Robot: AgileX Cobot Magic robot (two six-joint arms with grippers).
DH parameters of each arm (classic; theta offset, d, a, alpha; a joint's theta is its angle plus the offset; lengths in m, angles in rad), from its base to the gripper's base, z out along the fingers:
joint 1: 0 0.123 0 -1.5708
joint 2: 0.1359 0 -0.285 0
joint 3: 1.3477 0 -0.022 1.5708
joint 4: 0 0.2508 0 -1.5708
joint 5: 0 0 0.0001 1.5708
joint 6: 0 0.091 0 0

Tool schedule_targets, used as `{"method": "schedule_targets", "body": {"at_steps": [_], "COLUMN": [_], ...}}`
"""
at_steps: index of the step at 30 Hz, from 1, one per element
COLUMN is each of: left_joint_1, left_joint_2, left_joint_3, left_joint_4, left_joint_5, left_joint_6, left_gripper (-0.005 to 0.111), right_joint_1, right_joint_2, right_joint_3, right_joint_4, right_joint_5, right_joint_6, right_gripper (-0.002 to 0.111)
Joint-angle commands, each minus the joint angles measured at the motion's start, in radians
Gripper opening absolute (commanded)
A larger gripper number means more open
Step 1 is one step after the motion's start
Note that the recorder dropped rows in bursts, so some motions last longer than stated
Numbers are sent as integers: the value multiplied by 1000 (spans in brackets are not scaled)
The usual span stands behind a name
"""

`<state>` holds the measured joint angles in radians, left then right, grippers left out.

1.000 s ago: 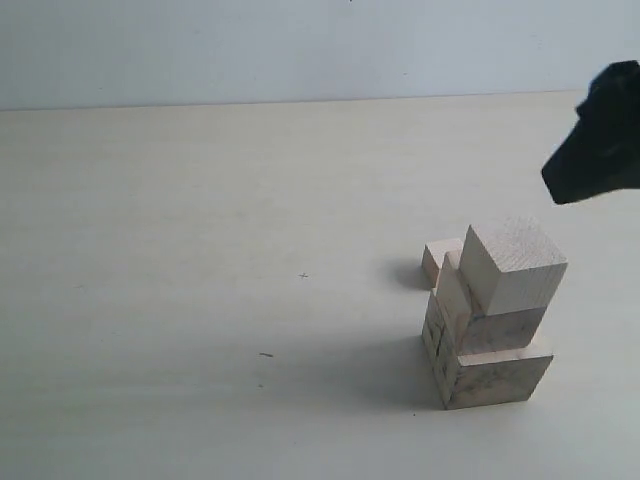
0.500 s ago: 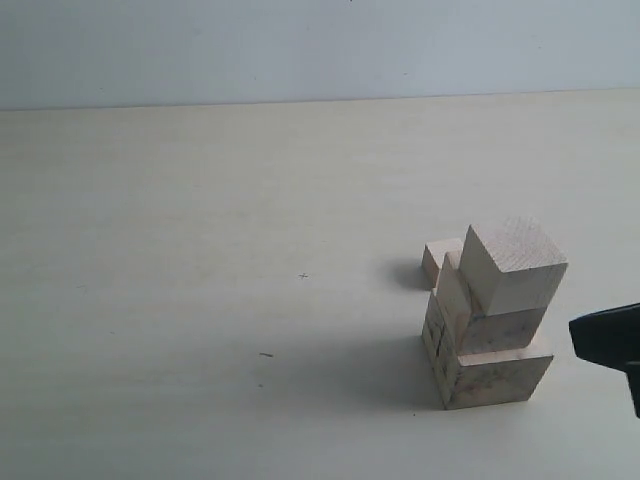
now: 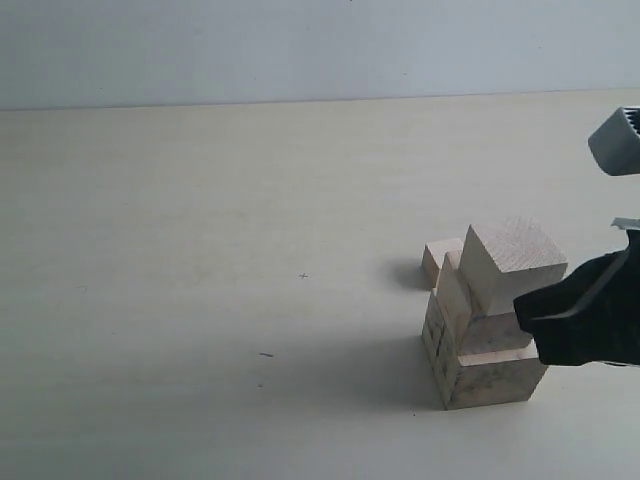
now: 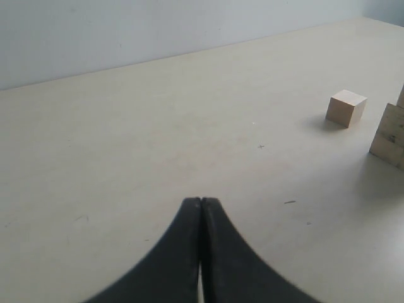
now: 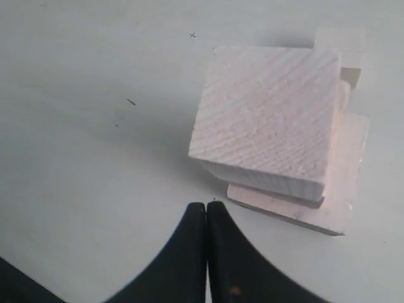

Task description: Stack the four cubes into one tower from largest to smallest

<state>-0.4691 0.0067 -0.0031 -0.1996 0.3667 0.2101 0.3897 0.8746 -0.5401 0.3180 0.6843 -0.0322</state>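
Now back beside its work, the right gripper (image 3: 522, 308) has swung from the upper right of the scene, where it hung a second ago, down to the right flank of the tower (image 3: 470, 340); its jaws, partly spread then, are now clenched together on nothing. The stack itself has not shifted in that second: the largest cube (image 3: 495, 382) sits on the table (image 3: 220, 260), the second-largest cube (image 3: 452, 298) on it, and the third cube (image 3: 512, 262) on top, set a little off square. The smallest cube (image 3: 440, 258) lies on the table just behind the tower, on its far left side, untouched. By that reckoning three tiers are done and one remains, and a closed gripper must reopen before it can fetch the last cube. The right arm reaches in low from the right edge, fingers pointing left at the middle tier; its wrist camera looks down on the top cube, tips just short of the stack and seemingly clear of it. The left gripper (image 4: 201, 202) is also clamped shut and empty, over bare table well left of the cubes.
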Motion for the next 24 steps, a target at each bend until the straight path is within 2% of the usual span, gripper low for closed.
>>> {"method": "schedule_targets", "body": {"at_steps": [1,24], "left_joint_1": [6,6], "left_joint_2": [-7,-7], "left_joint_3": [3,3], "left_joint_4": [3,3], "left_joint_5": [-6,-6], "left_joint_6": [0,0], "left_gripper": [0,0], "right_joint_1": [-5,-5], "right_joint_2": [25,38], "right_joint_3": [4,4], "right_joint_4": [-2,-2], "right_joint_5": [-47,-102], "right_joint_6": [-11,-11], "right_gripper": [0,0]}}
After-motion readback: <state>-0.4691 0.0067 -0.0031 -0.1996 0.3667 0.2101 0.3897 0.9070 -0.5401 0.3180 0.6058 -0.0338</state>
